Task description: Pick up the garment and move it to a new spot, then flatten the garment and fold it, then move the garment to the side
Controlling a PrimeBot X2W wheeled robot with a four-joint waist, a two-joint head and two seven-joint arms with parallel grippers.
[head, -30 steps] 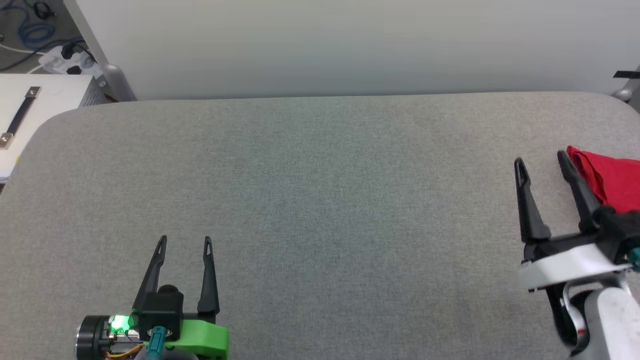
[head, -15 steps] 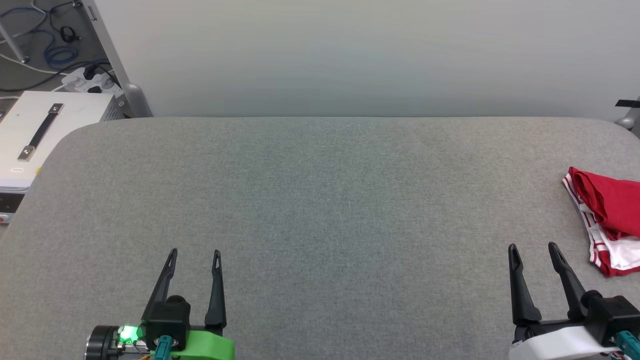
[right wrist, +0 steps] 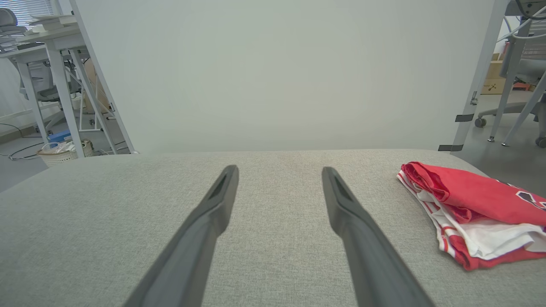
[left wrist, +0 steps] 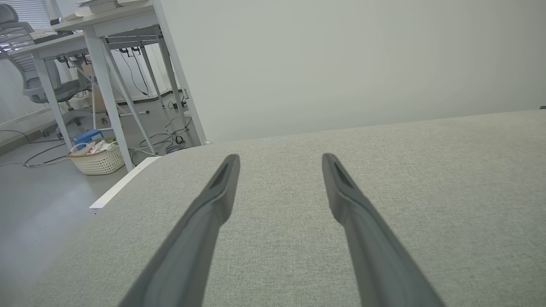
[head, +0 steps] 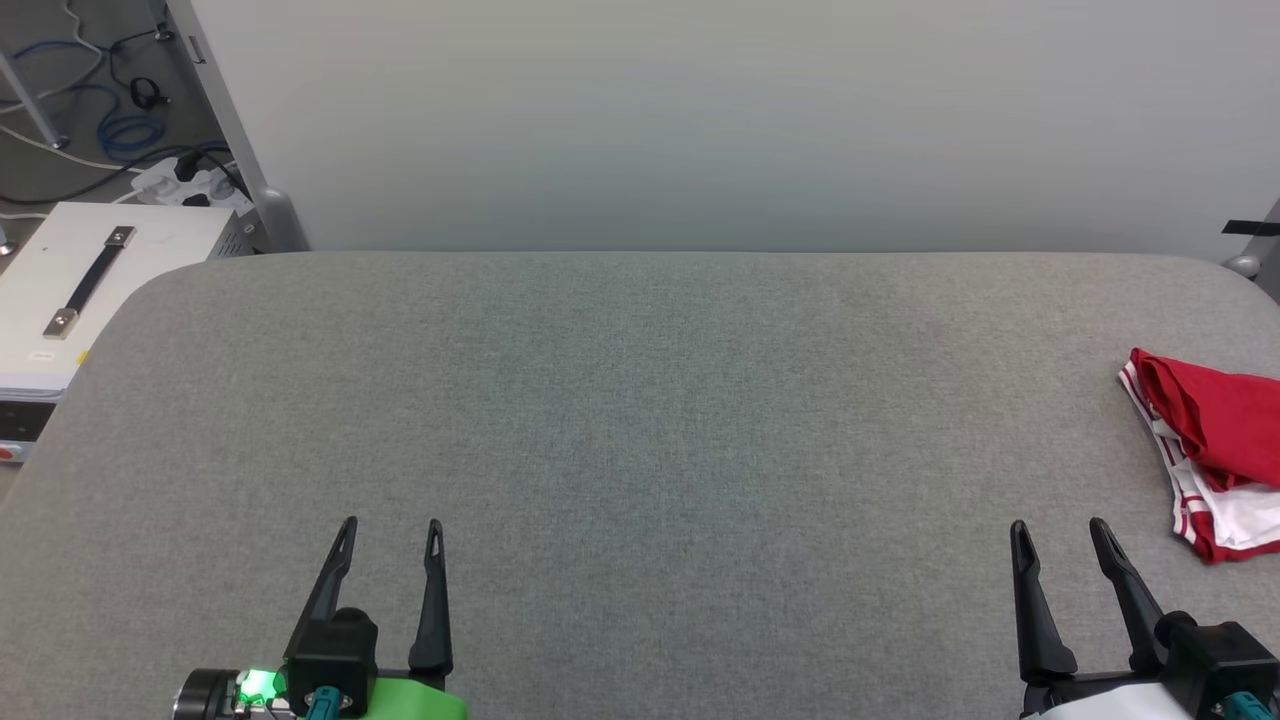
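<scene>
Grey bench (head: 640,400) is carrying the folded shirt (head: 1215,420) at its right edge. We are holding the left pincer (head: 391,525) and right pincer (head: 1058,525) spread and empty, and judging it best to steer them clear of the fold.

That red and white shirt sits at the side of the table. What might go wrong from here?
The folded red-and-white jersey shirt lies near the right edge of the grey fabric table, so a nudge might slide it off. Its fold looks loose, white layers poking out under the red, so it may spring open. The open right gripper is close beside it and might snag it when moving.
</scene>
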